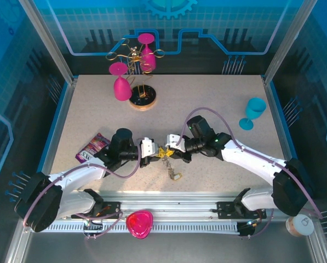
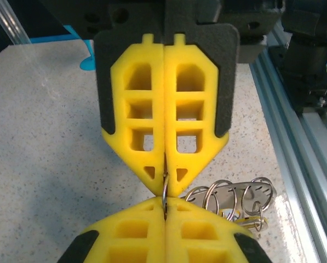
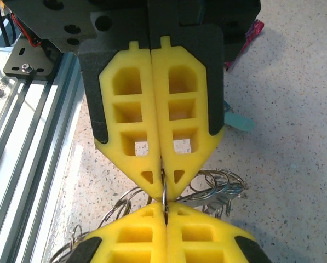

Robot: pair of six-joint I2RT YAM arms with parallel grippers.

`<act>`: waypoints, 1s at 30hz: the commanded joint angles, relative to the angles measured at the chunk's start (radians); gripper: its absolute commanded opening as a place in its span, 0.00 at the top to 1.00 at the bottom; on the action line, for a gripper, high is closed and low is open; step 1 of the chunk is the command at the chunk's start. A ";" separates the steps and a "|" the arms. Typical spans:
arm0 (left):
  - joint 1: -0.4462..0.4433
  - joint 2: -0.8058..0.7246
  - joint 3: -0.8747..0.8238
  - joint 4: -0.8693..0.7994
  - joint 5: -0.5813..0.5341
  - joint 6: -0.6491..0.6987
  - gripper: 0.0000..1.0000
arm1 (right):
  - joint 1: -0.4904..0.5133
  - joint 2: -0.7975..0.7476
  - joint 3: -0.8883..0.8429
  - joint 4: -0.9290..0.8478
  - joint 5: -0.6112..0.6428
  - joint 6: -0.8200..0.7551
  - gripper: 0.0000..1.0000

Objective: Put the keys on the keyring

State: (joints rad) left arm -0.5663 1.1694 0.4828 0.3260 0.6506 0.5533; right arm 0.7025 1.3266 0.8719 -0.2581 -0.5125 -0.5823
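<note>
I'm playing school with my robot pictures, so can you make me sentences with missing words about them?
1. The left hand and the right hand touch tip to tip, and both are ____.
2. The thin ring pinched between them is ____ in colour.
3. ____ pink glasses hang upside down on the stand.
4. The teal glass stands ____ on the table.
Missing words: shut; silver; two; upright.

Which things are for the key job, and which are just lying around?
For the job: keyring with silver rings, teal key, left gripper, right gripper, both pinching one ring.
Just lying about: pink glasses on their stand, teal goblet, snack packet, pink heart.
</note>
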 commanded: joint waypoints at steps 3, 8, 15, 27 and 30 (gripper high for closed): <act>-0.022 -0.020 0.041 0.005 0.009 0.052 1.00 | 0.032 -0.033 0.020 0.054 0.025 0.017 0.79; -0.021 -0.046 0.044 -0.025 -0.067 0.073 1.00 | -0.047 -0.157 -0.084 0.155 0.138 0.174 0.64; -0.012 -0.132 0.081 -0.141 -0.102 0.106 1.00 | -0.107 -0.286 -0.156 0.235 0.348 0.445 0.56; 0.017 -0.393 0.105 -0.484 -0.236 0.370 1.00 | -0.132 -0.185 -0.031 0.106 0.448 0.635 0.63; 0.029 -0.429 0.108 -0.536 -0.269 0.414 1.00 | -0.132 -0.137 0.001 0.093 0.429 0.631 0.64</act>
State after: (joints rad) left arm -0.5514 0.7746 0.5495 -0.1192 0.4282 0.8707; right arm 0.5812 1.1572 0.8249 -0.1295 -0.0849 0.0166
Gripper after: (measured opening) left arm 0.047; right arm 0.367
